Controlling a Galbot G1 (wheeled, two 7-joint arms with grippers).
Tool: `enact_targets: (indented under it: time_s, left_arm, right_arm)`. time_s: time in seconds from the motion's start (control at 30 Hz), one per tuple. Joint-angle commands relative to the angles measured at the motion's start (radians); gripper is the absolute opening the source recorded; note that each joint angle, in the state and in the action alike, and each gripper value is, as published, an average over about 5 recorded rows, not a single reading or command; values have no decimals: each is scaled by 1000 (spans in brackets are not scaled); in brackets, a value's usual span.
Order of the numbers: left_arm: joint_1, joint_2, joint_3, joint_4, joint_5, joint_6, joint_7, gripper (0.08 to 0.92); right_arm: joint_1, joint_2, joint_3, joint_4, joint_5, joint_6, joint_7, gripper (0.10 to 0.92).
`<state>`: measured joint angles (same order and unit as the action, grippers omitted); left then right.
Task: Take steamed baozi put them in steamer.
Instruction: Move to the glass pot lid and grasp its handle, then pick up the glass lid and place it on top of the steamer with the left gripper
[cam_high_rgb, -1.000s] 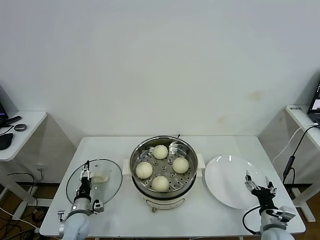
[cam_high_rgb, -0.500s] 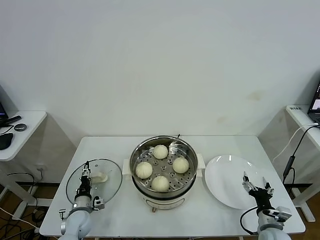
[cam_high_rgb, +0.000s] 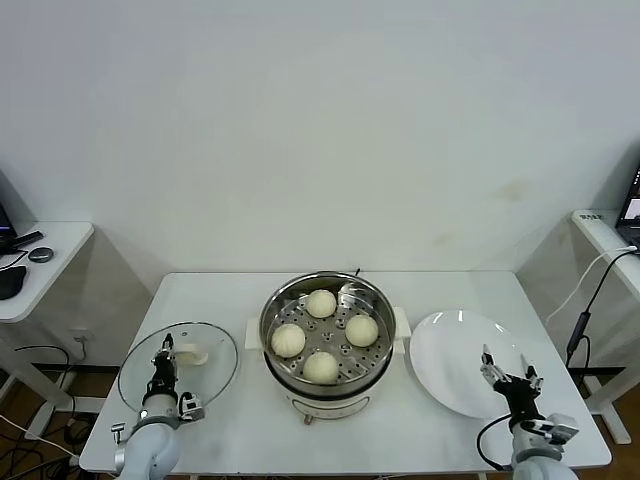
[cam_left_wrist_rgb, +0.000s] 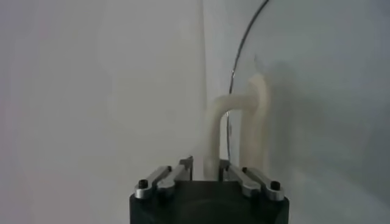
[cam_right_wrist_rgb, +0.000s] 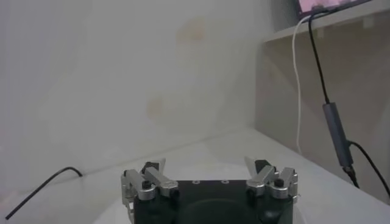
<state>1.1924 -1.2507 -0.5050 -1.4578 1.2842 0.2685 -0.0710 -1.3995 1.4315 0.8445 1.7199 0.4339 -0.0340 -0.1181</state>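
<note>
Steamer: you have the round steel steamer (cam_high_rgb: 326, 345) standing on its white base at the middle of the white table (cam_high_rgb: 450, 285), lid off, perforated tray showing inside.
Steamer contents: you can count four steamed baozi (cam_high_rgb: 321, 303) on the tray, all inside the steel wall; one sits at the far side of the steamer, one at its near side, one toward the plate, one toward the lid. They lie apart, none touching another.
Plate: the flat white plate (cam_high_rgb: 455, 355) lies just beside the steamer on the robot's right, and holds nothing.
Glass lid: the round glass lid (cam_high_rgb: 205, 372) with its white handle (cam_left_wrist_rgb: 234, 125) is on the steamer's left side, and you can see it tilted rather than lying flat.
Left gripper: your left gripper (cam_high_rgb: 162, 368) is at the lid, left of the steamer, near the table's left edge; its jaws are pressed in on the white handle, pinching it.
Right gripper: your right gripper (cam_high_rgb: 510, 377) hovers over the near edge of the plate, right of the steamer, jaws spread wide with nothing between them.
</note>
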Motion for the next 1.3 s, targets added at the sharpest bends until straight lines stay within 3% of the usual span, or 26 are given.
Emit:
enact_targets:
  time_s: [0.03,0.2,0.33,0.47,0.93,1.3]
  left_arm:
    - [89,-15,-1,-288,64,312,191,172]
    - [83,-108,-42,-402,205,405,333,172]
    - [90,-194,-64,-482,292,421,370,172]
    - [95,-236,-67,-531,329,422,384,172]
    - [73,-291,112,-672,423,422,446,172]
    - [-46,-289,378,-569,422,422,481,172]
  right_arm:
    - [2,0,-8,-1,-8,-1,-1,823]
    - [0,14,-19,4,-8,-6,0,823]
    - [-8,22,-24,12,-8,-7,0,823]
    - [-15,22,-22,19,-5,-6,0,823]
    - [-29,32,-25,14,-30,0,-5,823]
    - [-32,55,-26,14,-58,4,-7,823]
